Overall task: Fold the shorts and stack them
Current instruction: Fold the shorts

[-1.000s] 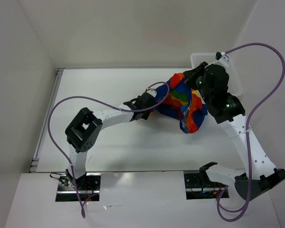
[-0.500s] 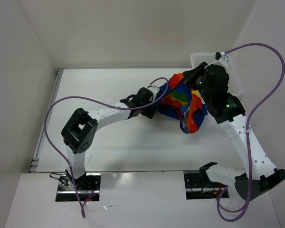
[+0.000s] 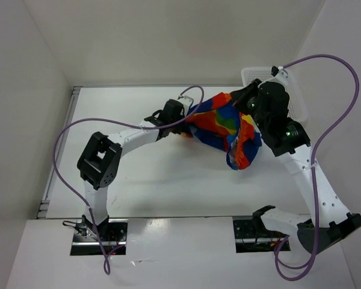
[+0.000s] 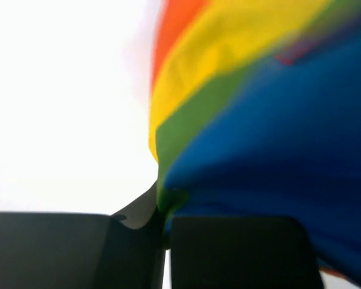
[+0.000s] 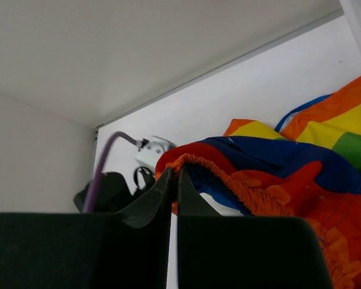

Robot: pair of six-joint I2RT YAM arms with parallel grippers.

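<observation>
A white worktop [image 3: 138, 180] is seen, closed in by plain white walls [image 3: 168, 42] at the far side and at both flanks, with a metal strip [image 3: 60, 150] along its left edge. One white mesh basket [image 3: 253, 73] is set in the far right corner, largely hidden behind the right arm; what it contains cannot be told. One pair of shorts [image 3: 228, 129], striped in red, orange, yellow, green, blue and navy, is found over the far right part of the worktop, just beside the basket, spread between the two claws, with a bunched lobe drooping toward the near side. The left claw [image 3: 186, 115] is clenched on the left edge of the shorts; in its wrist view the green and blue cloth [image 4: 259, 138] is seen pinched at the meeting of the black fingers [image 4: 240, 253]. The right claw [image 3: 240, 96] is likewise clamped onto the shorts, the frilled orange waistband [image 5: 228, 180] being nipped between its fingertips [image 5: 189, 198]. Two arms are counted, each trailed by one purple cable [image 3: 66, 156], two cables in all.
</observation>
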